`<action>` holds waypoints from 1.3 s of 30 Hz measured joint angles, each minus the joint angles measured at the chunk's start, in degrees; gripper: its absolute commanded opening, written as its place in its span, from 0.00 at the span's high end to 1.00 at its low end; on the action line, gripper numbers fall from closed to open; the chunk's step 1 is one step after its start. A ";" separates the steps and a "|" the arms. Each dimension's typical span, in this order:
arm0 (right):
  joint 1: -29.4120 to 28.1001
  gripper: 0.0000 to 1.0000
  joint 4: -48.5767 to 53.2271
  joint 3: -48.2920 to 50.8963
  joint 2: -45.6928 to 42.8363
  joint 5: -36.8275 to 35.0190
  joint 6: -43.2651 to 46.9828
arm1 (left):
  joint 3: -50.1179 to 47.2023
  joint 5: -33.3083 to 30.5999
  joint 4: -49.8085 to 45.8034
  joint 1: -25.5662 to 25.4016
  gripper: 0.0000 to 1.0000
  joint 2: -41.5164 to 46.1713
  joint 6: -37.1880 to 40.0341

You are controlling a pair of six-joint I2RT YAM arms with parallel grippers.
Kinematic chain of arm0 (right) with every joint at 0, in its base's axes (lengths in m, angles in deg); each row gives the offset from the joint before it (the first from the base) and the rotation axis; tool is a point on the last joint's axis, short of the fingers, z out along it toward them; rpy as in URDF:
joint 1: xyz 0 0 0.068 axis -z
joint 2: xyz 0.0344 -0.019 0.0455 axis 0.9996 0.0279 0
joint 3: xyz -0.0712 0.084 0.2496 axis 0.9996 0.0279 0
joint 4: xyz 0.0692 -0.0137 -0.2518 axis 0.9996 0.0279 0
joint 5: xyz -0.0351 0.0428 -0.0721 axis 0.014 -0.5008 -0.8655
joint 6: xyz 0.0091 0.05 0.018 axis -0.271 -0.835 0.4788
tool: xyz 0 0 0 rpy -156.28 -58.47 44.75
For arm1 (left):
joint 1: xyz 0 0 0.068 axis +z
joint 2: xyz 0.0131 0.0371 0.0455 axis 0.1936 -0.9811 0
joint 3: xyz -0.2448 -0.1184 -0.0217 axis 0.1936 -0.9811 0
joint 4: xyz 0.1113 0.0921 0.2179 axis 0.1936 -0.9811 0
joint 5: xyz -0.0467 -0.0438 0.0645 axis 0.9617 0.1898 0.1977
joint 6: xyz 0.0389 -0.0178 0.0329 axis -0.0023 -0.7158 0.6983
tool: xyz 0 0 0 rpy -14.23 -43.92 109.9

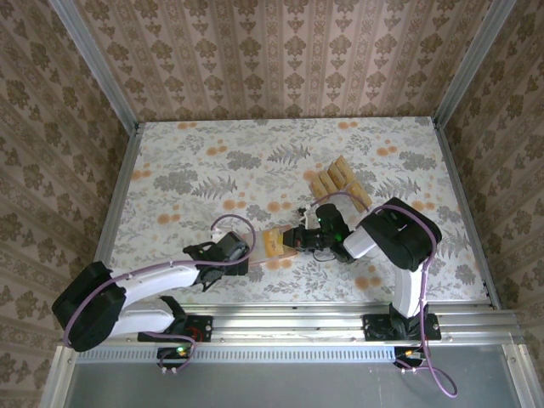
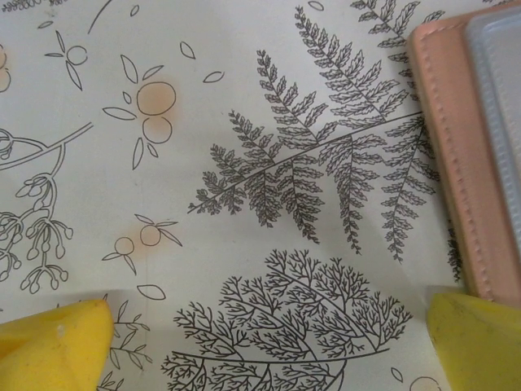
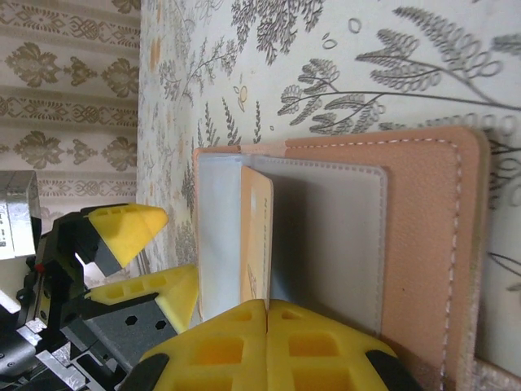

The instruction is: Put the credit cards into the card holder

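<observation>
Nearest the bases, the left end effector (image 2: pixel 264 349) sits low over the table (image 1: pixel 212 161). Its fingers are spread wide, one fingertip just beside the holder's edge. The holder (image 3: pixel 423 244) lies open at the table's near middle, grey inside up. The right end effector (image 3: pixel 267 330), fingers pressed together, pinches a card (image 3: pixel 256 236) standing on edge at the grey pocket. Farther back and to the right, the other cards (image 1: pixel 340 181) lie fanned together.
</observation>
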 measured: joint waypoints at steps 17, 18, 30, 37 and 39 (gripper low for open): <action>0.33 1.00 -0.94 1.38 -0.83 -0.68 -1.49 | 7.69 -0.35 -1.92 2.54 0.00 1.11 3.96; 0.33 1.00 -0.96 1.38 -0.83 -0.68 -1.49 | 8.31 -0.35 -1.68 2.34 0.00 0.20 4.11; 0.39 1.00 -0.90 1.31 -0.92 -0.66 -1.66 | 9.92 -0.15 0.96 0.31 0.00 -9.27 4.76; 3.28 1.00 2.47 1.31 -4.68 -0.66 -1.36 | 8.37 -0.15 2.34 0.31 0.00 -9.49 3.74; 4.00 1.00 3.78 1.31 -6.05 -0.66 -0.98 | 8.13 -0.15 2.64 0.31 0.00 -9.49 3.45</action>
